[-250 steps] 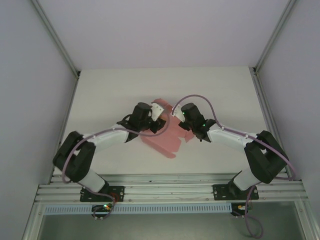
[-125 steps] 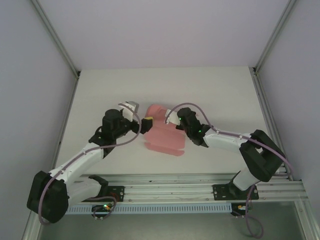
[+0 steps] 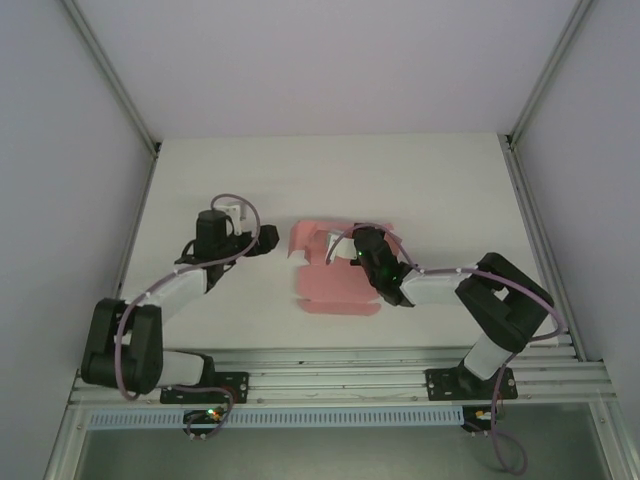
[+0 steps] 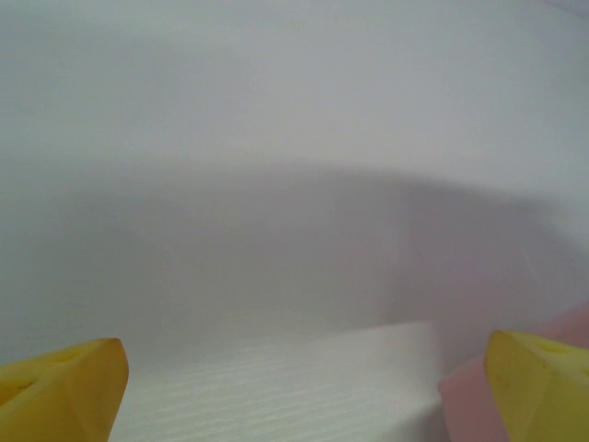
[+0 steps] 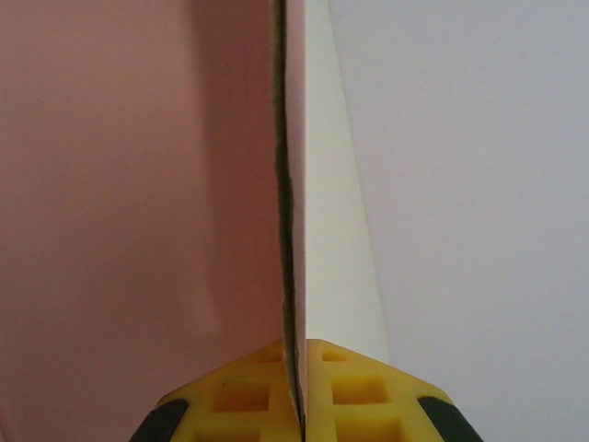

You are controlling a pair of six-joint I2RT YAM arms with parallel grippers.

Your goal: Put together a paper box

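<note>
Change: the left gripper (image 3: 266, 240) has drawn back to the left, off the sheet; the right arm has folded in closer.
Card: the paper box (image 3: 335, 288), a pale pink thin card sheet with tabs, lies mostly flat mid-table between both arms.
Right gripper (image 5: 299, 407): yellow pads (image 5: 354, 387) clenched on a raised edge of the pink card, which stands upright between them.
Left gripper: yellow fingertips (image 4: 64, 387) spread wide, grasping nothing, just beside the card's left edge.
Table: white wooden tabletop (image 3: 430, 185) stretches beyond.
</note>
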